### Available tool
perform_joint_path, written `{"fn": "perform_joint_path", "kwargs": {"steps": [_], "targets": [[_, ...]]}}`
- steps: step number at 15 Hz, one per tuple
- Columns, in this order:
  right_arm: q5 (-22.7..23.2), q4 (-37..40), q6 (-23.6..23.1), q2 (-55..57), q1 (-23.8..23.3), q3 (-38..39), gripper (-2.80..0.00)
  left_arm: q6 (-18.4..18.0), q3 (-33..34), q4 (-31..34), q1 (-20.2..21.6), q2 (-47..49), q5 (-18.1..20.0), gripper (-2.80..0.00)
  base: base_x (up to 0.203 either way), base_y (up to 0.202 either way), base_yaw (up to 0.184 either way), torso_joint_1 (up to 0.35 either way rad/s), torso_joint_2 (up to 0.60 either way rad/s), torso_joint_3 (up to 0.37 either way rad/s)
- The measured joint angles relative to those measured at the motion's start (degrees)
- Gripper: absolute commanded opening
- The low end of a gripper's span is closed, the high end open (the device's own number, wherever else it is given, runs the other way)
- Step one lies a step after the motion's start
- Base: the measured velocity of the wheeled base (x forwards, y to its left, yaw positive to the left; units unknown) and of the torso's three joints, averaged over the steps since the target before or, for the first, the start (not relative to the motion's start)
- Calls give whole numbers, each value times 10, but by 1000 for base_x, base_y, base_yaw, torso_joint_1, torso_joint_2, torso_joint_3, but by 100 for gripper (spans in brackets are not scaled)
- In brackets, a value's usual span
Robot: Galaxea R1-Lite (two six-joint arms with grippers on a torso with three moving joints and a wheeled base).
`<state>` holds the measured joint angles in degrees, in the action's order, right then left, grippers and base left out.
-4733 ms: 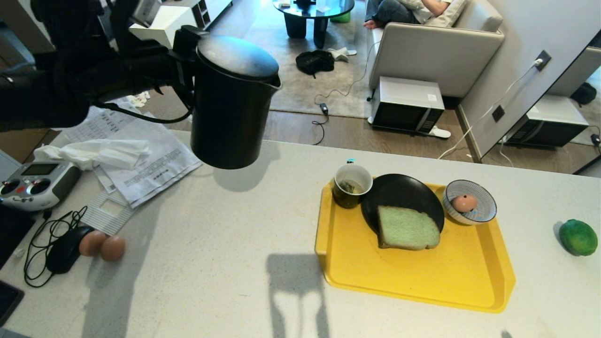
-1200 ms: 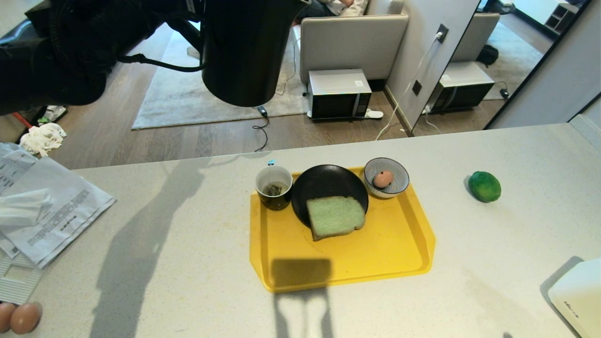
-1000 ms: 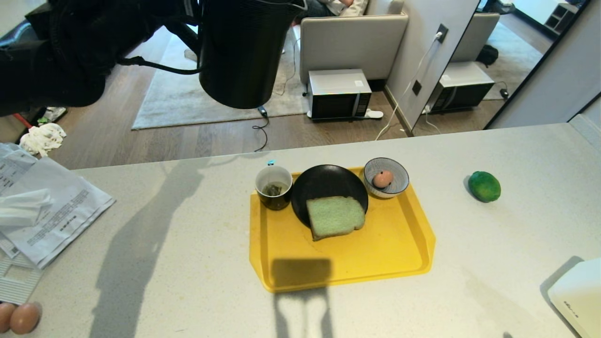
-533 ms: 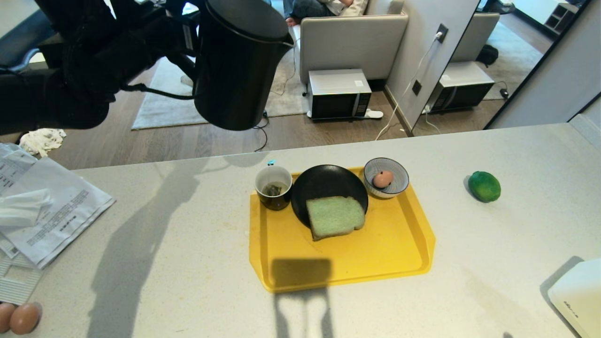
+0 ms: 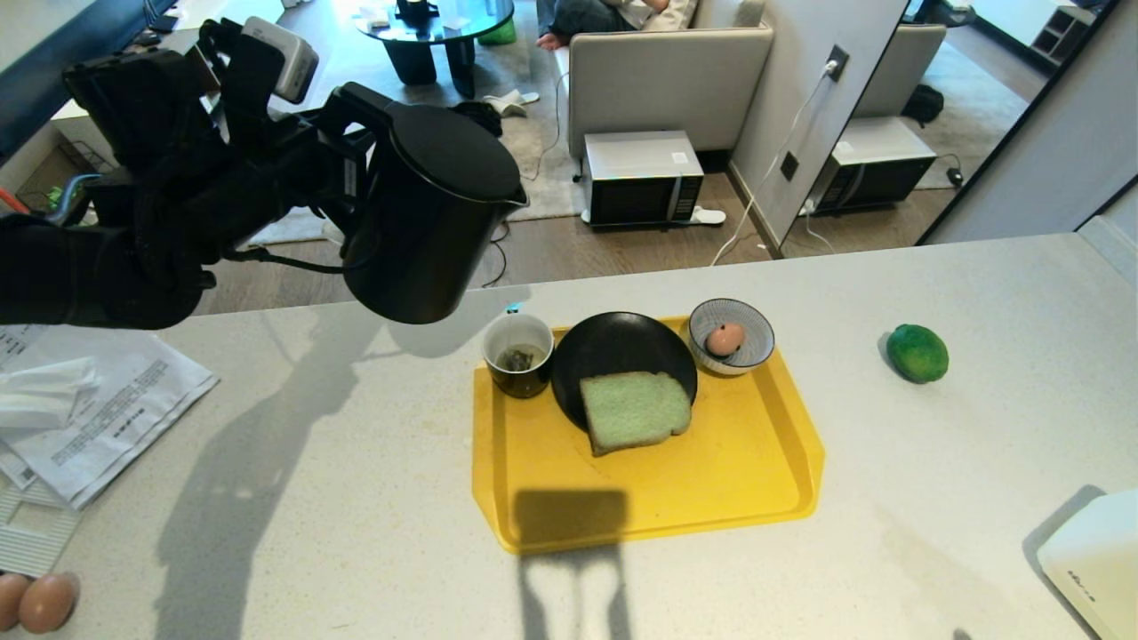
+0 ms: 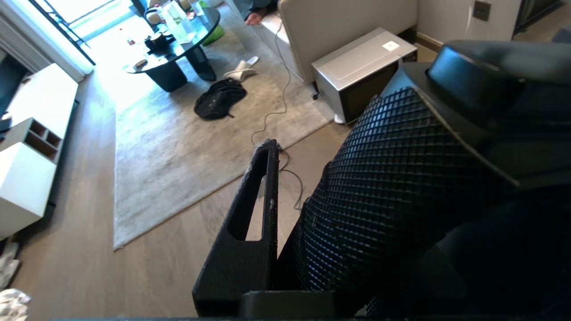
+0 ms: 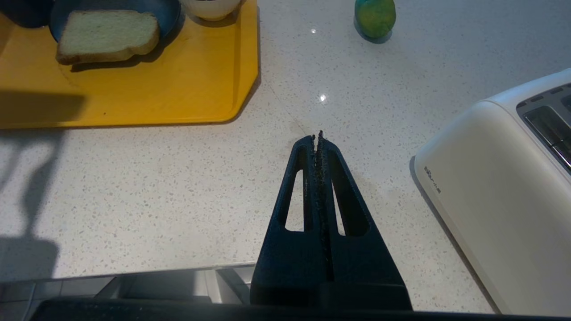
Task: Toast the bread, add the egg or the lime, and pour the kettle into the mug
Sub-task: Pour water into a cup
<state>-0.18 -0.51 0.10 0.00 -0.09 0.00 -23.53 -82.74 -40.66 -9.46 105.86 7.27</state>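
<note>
- Now, far left: left gripper, fingers clamped on the handle of the kettle; it hangs tilted above the surface, spout toward the mug.
- Risk, my reading: the spout sits much higher than the mug and about in line with it left to right, so tipping further from here would likely splash the surface or the yellow tray; the heavy body could twist in the grip.
- Kettle: tall, matte black, ribbed wall, lid shut.
- Mug: black, white inside, tea bag within, on the tray's far-left corner, touching the black plate.
- Right gripper: fingers together, idle beside the white toaster.
</note>
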Motion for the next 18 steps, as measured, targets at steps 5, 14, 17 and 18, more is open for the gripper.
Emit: {"fn": "perform_joint_path", "kwargs": {"steps": [5,14,17,18], "targets": [[0,0,0,0,0,0,-280,-55,5,5,17,-3,13,-280,0,0,0,0,0,0],[1,0,0,0,0,0,-280,-137,38,4,18,-5,22,-280,0,0,0,0,0,0],[1,0,0,0,0,0,-280,-156,53,3,19,-5,24,-280,0,0,0,0,0,0],[1,0,0,0,0,0,-280,-161,55,2,19,-5,25,-280,0,0,0,0,0,0]]}}
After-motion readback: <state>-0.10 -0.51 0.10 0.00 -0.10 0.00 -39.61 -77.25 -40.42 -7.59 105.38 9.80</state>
